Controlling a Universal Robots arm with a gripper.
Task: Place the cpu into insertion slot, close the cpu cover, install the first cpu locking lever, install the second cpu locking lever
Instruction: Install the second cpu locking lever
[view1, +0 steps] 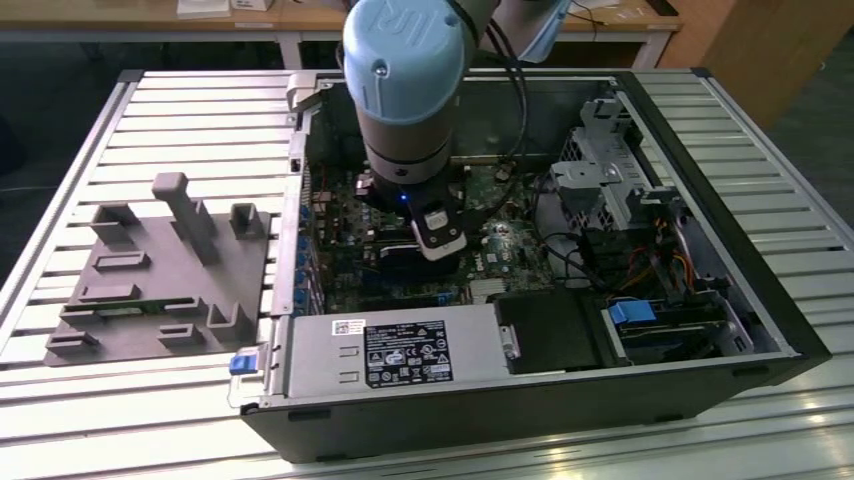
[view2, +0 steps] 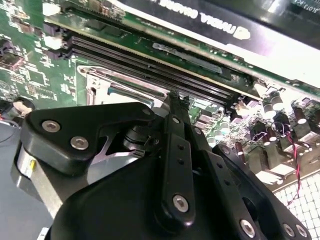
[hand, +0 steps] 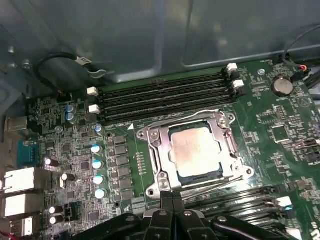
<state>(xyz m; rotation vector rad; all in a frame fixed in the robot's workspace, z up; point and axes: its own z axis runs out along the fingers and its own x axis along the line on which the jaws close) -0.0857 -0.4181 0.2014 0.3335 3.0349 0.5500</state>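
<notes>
Inside the open computer case (view1: 787, 330) the gripper (hand: 172, 200) hangs low over the green motherboard (hand: 75, 145), fingertips pressed together and holding nothing. Just beyond them the cpu (hand: 194, 150) sits in the insertion slot (hand: 225, 167), with the cpu cover (hand: 156, 145) closed around it. Long black memory slots (hand: 165, 97) (four in a row) run along the socket's far side.
</notes>
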